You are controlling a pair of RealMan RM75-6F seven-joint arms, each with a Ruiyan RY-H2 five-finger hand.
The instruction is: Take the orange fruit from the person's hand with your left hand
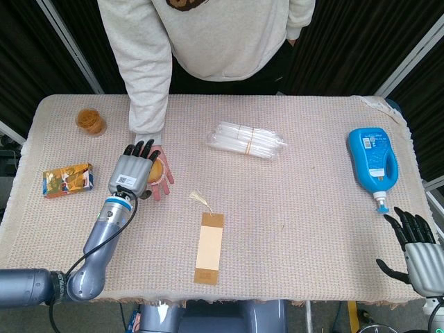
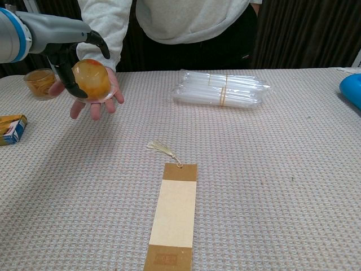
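Note:
The orange fruit [image 1: 159, 168] [image 2: 92, 79] lies in the person's upturned palm [image 1: 164, 184] [image 2: 93, 105] at the left of the table. My left hand [image 1: 132, 171] [image 2: 72, 52] is over it from the left. Its dark fingers curl over the top of the fruit and the thumb presses its lower left side, but it does not grip the fruit yet, and the palm is still under it. My right hand [image 1: 416, 246] rests at the table's front right corner with its fingers spread and nothing in it; it shows only in the head view.
A bundle of clear tubes [image 1: 248, 139] [image 2: 221, 88] lies mid-table at the back. A tasselled bookmark [image 1: 209, 246] [image 2: 174, 217] lies at the front centre, a blue bottle [image 1: 373, 159] at the right. A small jar [image 1: 91, 121] [image 2: 39, 82] and a colourful box [image 1: 67, 180] [image 2: 10, 129] sit far left.

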